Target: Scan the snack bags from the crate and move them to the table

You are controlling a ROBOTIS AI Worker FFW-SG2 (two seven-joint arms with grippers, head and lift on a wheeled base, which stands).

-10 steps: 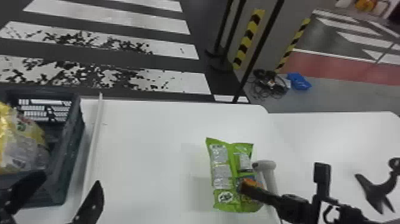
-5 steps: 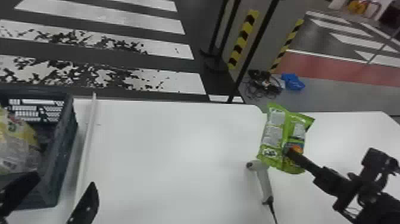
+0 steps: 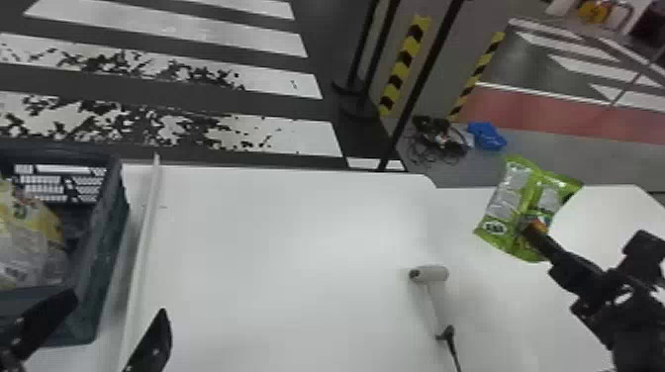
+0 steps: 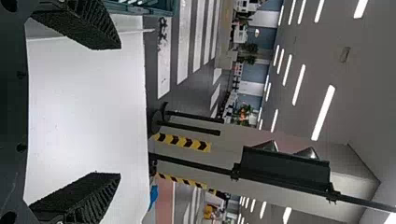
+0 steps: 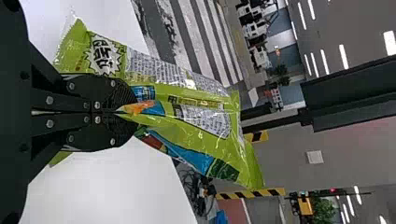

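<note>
In the head view my right gripper (image 3: 535,234) is at the right, shut on a green snack bag (image 3: 509,195) over the table's right part. The right wrist view has that gripper (image 5: 123,112) pinching the middle of the green snack bag (image 5: 201,100), which bulges on both sides of the fingers. My left gripper (image 3: 111,321) stands open at the lower left by the crate (image 3: 106,257), with bare table between its fingers in the left wrist view, where the gripper (image 4: 109,109) shows too. A yellow and clear snack bag (image 3: 29,237) lies in the crate.
A white handheld scanner (image 3: 433,274) with a black cable lies on the white table (image 3: 287,267), right of centre. A long white strip (image 3: 143,247) runs beside the crate. Black poles stand beyond the far edge.
My right gripper has carried the green bag rightward and away from beside the scanner, off to the table's right side. The left gripper has hardly moved.
</note>
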